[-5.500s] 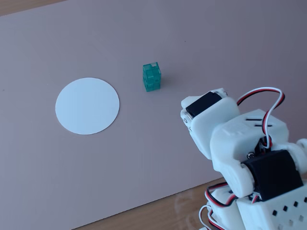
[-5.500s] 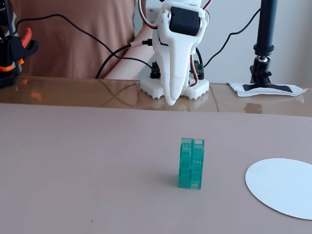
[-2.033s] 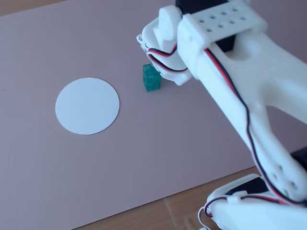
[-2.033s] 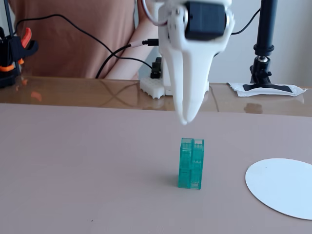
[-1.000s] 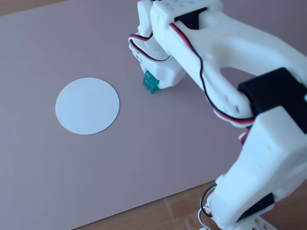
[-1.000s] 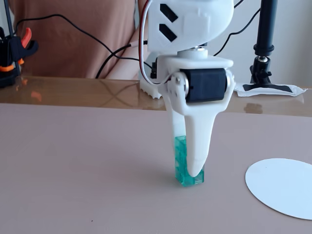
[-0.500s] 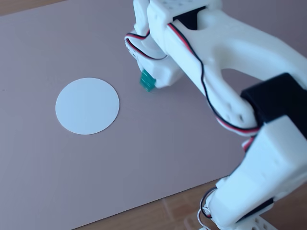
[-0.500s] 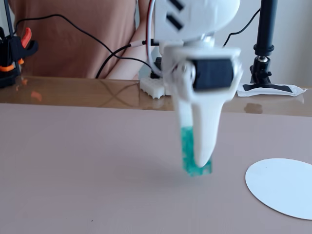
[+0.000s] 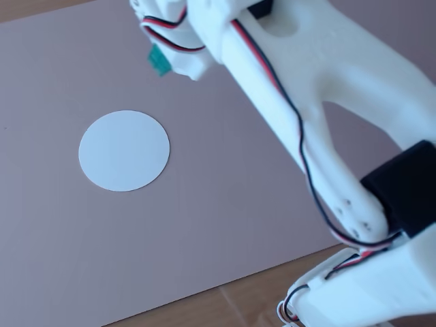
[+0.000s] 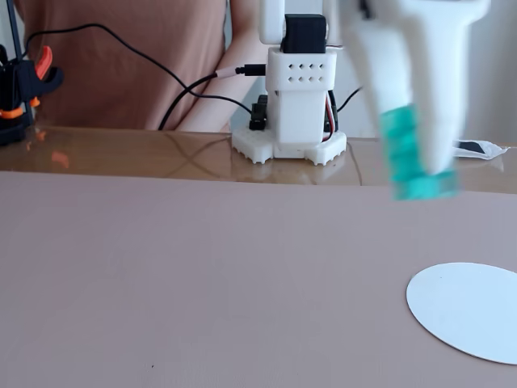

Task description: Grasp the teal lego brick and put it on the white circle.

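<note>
Clearly lifted off the surface, the teal lego brick (image 10: 412, 153) hangs in the air between the white fingers (image 10: 440, 105) of the gripper (image 10: 420, 174), which pinch it from the sides. In a fixed view that looks across the table toward the arm's base, the brick is blurred and tilted slightly, its lower end showing below the fingertips, and it sits above the mat (image 10: 202, 275) with open space under it. The white circle (image 10: 472, 311) lies flat on that pinkish-brown mat in the lower right corner of this view, below the brick and a little to its right, well apart from it.

From the other fixed view, only a small teal corner of the brick (image 9: 159, 60) peeks out at the left edge of the gripper (image 9: 170, 61), near the top of the picture; the rest is hidden by the white plastic and the red, black and white wires. The white disc (image 9: 123, 150) lies there on the mat (image 9: 218, 225), below the brick and slightly left, and nothing rests on it. The arm (image 9: 320, 88) runs diagonally from the lower right toward the upper left.

Behind the mat, the arm's white base (image 10: 292, 105) stands on a glossy wooden tabletop (image 10: 121, 153), with black cables (image 10: 190, 89) leading to it, and an orange-and-black clamp (image 10: 23, 85) sits at the far left.
</note>
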Controlling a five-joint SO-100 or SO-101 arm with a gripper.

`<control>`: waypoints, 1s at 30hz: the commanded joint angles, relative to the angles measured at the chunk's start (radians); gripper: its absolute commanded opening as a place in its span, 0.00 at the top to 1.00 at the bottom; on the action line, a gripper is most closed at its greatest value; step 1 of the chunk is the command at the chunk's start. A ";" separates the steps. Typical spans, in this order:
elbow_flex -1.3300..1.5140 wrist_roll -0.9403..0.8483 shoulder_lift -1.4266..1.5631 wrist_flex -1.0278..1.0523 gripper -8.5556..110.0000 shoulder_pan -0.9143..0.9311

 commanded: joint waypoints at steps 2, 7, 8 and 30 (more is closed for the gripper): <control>-0.117 -0.032 -0.041 0.046 0.93 -0.087; -0.195 -0.071 -0.158 0.104 0.93 -0.179; -0.201 -0.077 -0.178 0.112 0.93 -0.189; -0.256 -0.100 -0.465 0.133 0.93 -0.181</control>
